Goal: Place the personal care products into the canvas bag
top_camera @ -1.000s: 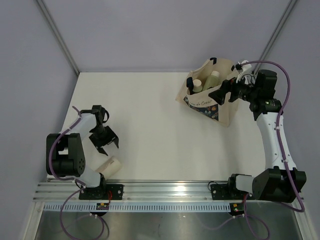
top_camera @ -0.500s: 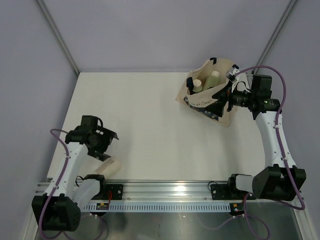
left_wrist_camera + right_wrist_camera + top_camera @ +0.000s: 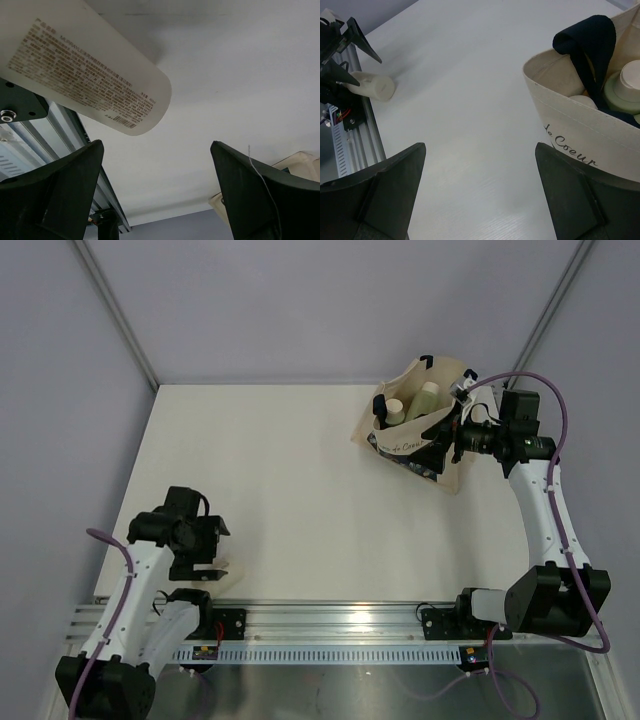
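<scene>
One cream-white tube [image 3: 85, 65] lies on the table by the near rail, also visible in the right wrist view as a tube [image 3: 372, 86]. My left gripper [image 3: 156, 145] hovers open just beside it, nothing between the fingers; from above the left gripper [image 3: 212, 552] covers most of the tube [image 3: 220, 564]. The canvas bag [image 3: 410, 445] stands at the far right with a cream-capped product [image 3: 395, 407] and a grey-green bottle [image 3: 428, 397] inside. My right gripper [image 3: 440, 437] is open at the bag's front side. The right gripper [image 3: 480, 146] is empty, the bag [image 3: 580, 135] in front of it.
The metal rail [image 3: 320, 625] runs along the near table edge, right beside the tube. The bag's navy handle [image 3: 585, 40] droops over its rim. White table [image 3: 290, 480] spreads between the arms. Grey walls close the back.
My left gripper opened wider and swung back toward the near edge over the tube. The right gripper shifted slightly closer to the bag.
</scene>
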`<state>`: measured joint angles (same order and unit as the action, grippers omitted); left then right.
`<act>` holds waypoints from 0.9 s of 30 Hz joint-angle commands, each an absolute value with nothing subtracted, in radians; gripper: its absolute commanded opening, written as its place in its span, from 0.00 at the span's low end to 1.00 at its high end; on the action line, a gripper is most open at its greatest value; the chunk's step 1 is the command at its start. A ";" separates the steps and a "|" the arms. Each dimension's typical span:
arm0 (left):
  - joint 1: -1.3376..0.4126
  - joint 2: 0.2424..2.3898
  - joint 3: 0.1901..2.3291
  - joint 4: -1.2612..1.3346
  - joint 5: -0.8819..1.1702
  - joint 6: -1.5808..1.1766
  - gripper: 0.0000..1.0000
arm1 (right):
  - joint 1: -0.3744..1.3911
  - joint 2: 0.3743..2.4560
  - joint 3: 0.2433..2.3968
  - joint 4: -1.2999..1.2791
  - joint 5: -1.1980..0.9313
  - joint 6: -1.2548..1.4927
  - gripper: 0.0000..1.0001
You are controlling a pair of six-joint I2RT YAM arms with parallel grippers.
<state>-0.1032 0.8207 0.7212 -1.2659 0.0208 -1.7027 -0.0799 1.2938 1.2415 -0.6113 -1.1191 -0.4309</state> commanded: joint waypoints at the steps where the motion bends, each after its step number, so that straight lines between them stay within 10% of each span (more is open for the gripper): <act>1: -0.106 0.833 0.819 -1.402 -0.092 -1.704 0.93 | -0.072 1.292 1.239 -0.575 -1.134 -0.422 0.99; 27: -0.094 1.379 0.728 -1.017 -0.176 -1.519 0.83 | -0.075 1.249 1.223 -0.611 -1.157 -0.457 0.99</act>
